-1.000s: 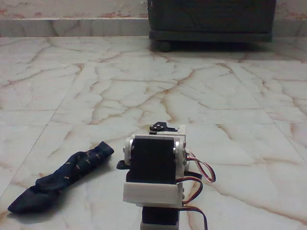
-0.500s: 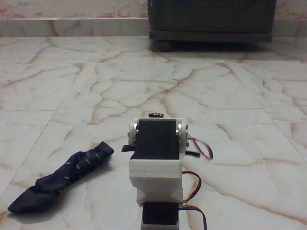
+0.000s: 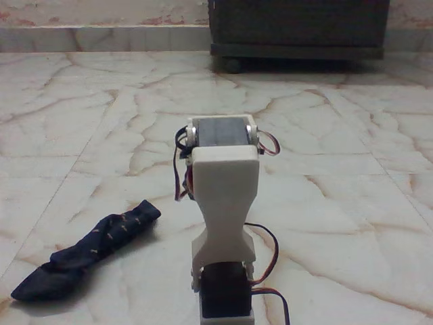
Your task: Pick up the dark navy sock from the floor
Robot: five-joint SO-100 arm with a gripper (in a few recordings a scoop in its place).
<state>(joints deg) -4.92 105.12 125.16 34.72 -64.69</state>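
The dark navy sock point(image 3: 95, 245) lies limp on the floor point(image 3: 325, 169) at the lower left of the fixed view, stretched diagonally with its tan flecks showing. My arm point(image 3: 223, 196) stands at centre bottom, seen from behind: a white link rising to a servo at the top. The sock rests to the left of the arm's base, a short gap apart from it. The arm's own body hides the fingers, so their state cannot be read.
A dark cabinet point(image 3: 298, 27) on round feet stands at the back right against a low marble skirting point(image 3: 101, 37). Red and black wires point(image 3: 269, 254) loop out at the arm's right side. Open marble floor spreads between the arm and the cabinet.
The arm has unfolded upward from a low, folded posture, and its white link now stands tall. The small black part seen above it earlier is gone from sight. The sock has not moved.
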